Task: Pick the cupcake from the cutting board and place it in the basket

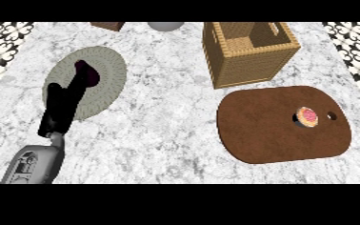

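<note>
A small cupcake (pixel 307 117) with a pink top sits on the brown cutting board (pixel 267 133) at the right, near the board's handle hole. Just behind the board stands the square woven basket (pixel 247 57), open at the top with nothing visible inside. My left hand (pixel 67 97) rises at the left with straight fingers, over a round grey-green mat, far from the cupcake. No right hand shows in the head view.
Under my left hand lies a round woven mat (pixel 105 76) with a dark purple object (pixel 90 74) on it. A brown block (pixel 107 25) and a grey rounded object (pixel 165 25) sit at the counter's far edge. Marble counter (pixel 169 124) lies between mat and board.
</note>
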Robot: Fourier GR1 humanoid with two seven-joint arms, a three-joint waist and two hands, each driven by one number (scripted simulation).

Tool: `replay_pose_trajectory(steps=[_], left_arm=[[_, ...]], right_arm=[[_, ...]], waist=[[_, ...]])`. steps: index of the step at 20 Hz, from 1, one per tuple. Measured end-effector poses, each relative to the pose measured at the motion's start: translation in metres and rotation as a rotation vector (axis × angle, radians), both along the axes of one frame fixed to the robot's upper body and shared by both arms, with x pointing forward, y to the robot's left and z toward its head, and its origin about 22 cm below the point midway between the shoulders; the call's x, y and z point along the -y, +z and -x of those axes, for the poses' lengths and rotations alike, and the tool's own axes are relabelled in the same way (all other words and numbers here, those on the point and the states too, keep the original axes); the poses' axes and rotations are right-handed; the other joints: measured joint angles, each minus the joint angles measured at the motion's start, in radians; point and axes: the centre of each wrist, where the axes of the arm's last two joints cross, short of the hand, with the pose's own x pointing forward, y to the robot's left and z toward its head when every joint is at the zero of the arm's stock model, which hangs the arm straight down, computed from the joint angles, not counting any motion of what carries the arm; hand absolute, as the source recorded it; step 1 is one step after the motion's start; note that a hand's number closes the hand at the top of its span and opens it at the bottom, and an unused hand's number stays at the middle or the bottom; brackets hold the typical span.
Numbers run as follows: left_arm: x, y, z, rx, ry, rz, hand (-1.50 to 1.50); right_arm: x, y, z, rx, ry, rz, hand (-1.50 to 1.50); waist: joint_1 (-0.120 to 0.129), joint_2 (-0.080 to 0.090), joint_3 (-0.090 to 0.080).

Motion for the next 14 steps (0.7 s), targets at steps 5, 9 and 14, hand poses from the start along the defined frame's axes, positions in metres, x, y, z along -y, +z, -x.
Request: replay_pose_trajectory(steps=[5, 9, 14], left_arm=[[0.006, 0.002, -0.003, 0.005, -0.003, -0.003, 0.00], [-0.002, 0.002, 0.002, -0.001, -0.009, -0.009, 0.00], [0.000, 0.006, 0.002, -0.002, -0.004, -0.003, 0.00]], right_arm=[[-0.016, -0.020, -0.014, 0.001, 0.005, 0.004, -1.50], [-0.024, -0.030, -0.027, 0.011, 0.005, 0.003, -1.50], [-0.026, -0.037, -0.035, 0.011, 0.010, 0.001, -1.50]], waist=[[0.000, 0.000, 0.000], [0.001, 0.000, 0.000], [0.001, 0.000, 0.000]])
